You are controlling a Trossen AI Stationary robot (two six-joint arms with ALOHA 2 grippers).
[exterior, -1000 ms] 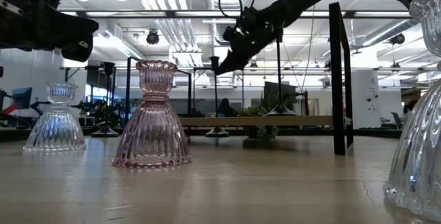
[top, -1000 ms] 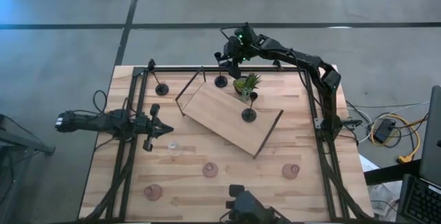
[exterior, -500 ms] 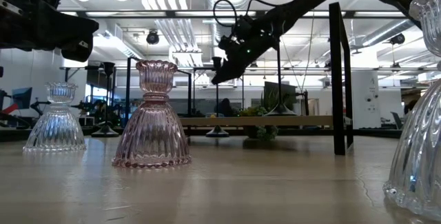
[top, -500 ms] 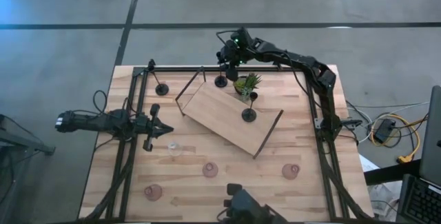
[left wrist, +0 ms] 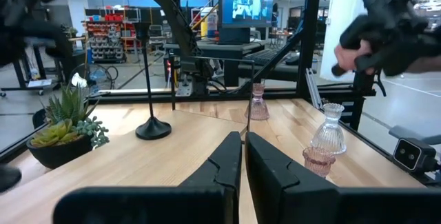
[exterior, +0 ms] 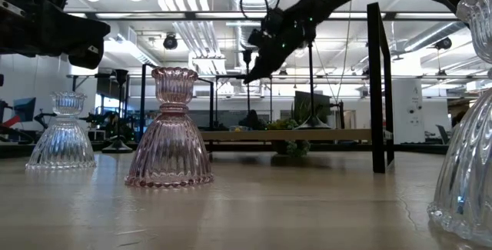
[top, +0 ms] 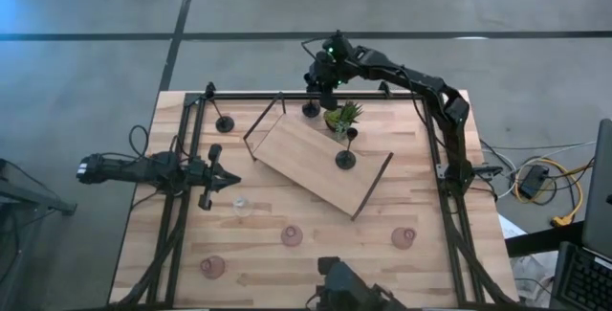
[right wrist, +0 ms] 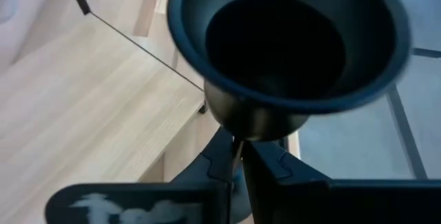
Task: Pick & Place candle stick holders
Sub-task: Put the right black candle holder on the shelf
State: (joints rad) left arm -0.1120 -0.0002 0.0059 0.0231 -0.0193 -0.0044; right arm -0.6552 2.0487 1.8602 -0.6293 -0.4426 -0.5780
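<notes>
A: How far along does the job look?

B: Early. The wooden board (top: 316,164) lies below and just inside of the right gripper (top: 320,88), angled across the table (top: 421,282), and it carries only one black holder (top: 345,159), standing upright near its middle. Everything else sits off the board.

A: What is left, then?

B: Another slim black holder (top: 225,123) stands well away from the right gripper, toward the left arm's side of the far edge. The glass cups are farther still, along the near part of the table: a pink one (top: 292,236) closest to the middle, a second pink one (top: 404,238) on the right arm's side, a third (top: 212,267) at the near left, and a clear one (top: 240,205) close to the left gripper (top: 229,181). By the look of it, most of the pieces have yet to be moved.

A: And the right gripper itself?

B: It hangs at the far edge, just beyond the small potted plant (top: 343,116). Its fingers (right wrist: 275,165) are pinched together on the thin stem of the third black holder (right wrist: 289,52), right under the candle cup, which fills the wrist camera's view. From the table-level camera the gripper (exterior: 254,70) sits well above the table, so the holder appears lifted.

A: The left one?

B: Waiting over the left side, jaws closed on nothing.
</notes>
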